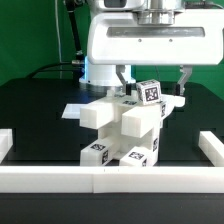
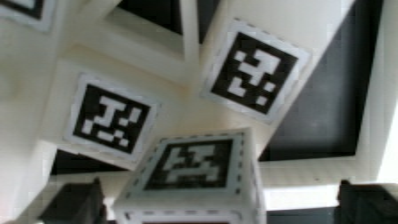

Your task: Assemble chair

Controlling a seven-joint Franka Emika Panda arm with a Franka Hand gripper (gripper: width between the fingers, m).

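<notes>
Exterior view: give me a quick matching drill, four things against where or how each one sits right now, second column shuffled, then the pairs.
Things:
1. hand
2. top tagged block
3. flat panel
4. front rail

States:
A. lies low, at the exterior view's left of the stack
B. open, above the stack
C. highest piece of the stack
D. runs along the near edge

Pairs: 1-B, 2-C, 3-A, 4-D

Black table — white chair parts piled mid-table; white border rails apparently edge it
</notes>
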